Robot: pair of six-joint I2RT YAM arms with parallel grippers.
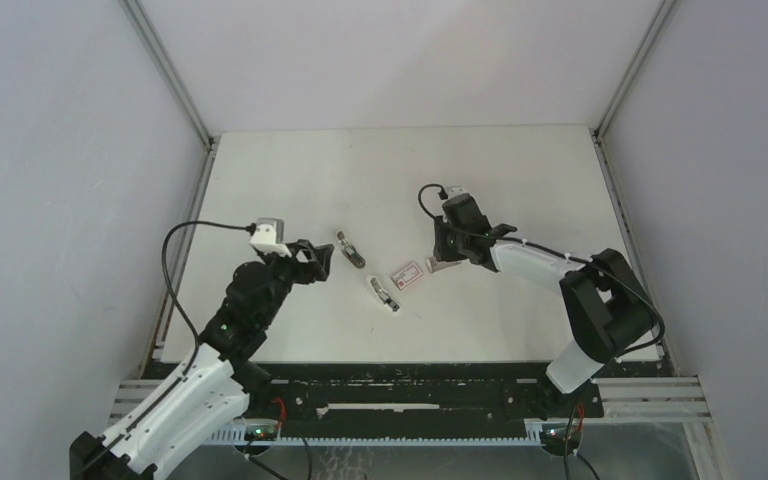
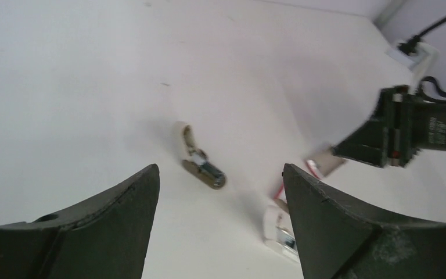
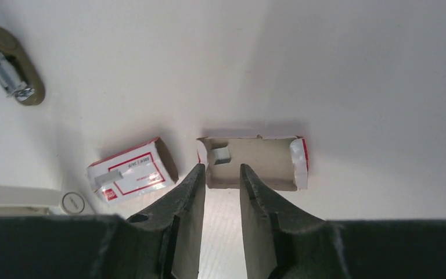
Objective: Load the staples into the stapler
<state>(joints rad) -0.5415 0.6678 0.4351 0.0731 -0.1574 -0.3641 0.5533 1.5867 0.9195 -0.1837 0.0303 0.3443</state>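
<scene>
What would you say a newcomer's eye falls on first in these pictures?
Likely the red-and-white sleeve lying mid-table beside its pulled-out inner tray, which holds a small grey block of staples. The right tool hangs at the tray's edge, jaws narrowly apart, while the left tool stands wide open facing a small stapler piece.
</scene>
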